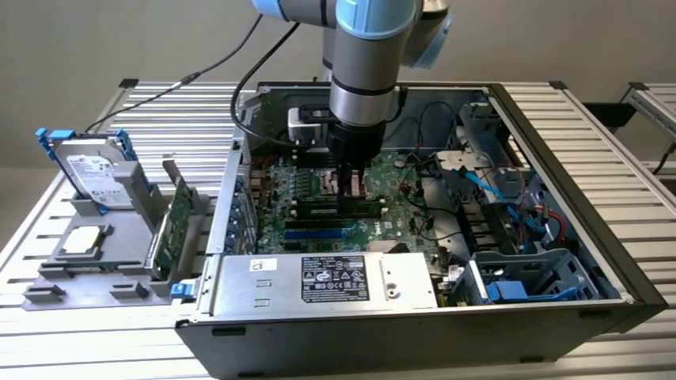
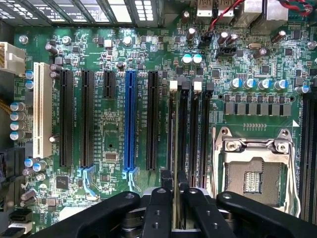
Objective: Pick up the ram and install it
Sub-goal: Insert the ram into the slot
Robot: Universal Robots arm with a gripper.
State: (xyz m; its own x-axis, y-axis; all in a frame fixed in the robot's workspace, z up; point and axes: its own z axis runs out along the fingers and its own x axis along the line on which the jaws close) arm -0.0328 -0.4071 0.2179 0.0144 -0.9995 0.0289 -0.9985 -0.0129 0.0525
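- The ram [image 1: 329, 209] stands on edge in one of the memory slots of the motherboard [image 1: 317, 178], inside the open computer case [image 1: 591, 237]; in the wrist view the ram [image 2: 174, 129] shows edge-on as a thin strip along the slot with a white latch, between the long black expansion slots and the bare CPU socket [image 2: 255, 173]
- The tool [image 1: 352, 198] hangs straight down over the stick's middle; in the wrist view the tool [image 2: 174, 179] straddles the top edge of the stick; whether it is clamped on the stick or has let go I cannot tell
- Whether the stick is pushed fully home and latched I cannot tell; it looks upright and in line with the slot
- Handling, as a judgement: the stick looks light, thin and stiff along its length, yet fragile; the flat faces carry chips and the lower edge carries contacts, so a hold across the two faces near the middle of the top edge seems soundest; a hold off-centre could tip it in the slot; its smooth faces may slip under a downward push
- At the exterior view's left, outside the case, a grey holder [image 1: 95, 273] on the slatted desk [image 1: 63, 348] carries a hard drive [image 1: 93, 168] with blue rails and a taller green expansion card [image 1: 174, 222]; both are well apart from the tool
- The power supply [image 1: 328, 281] lies at the near side of the case
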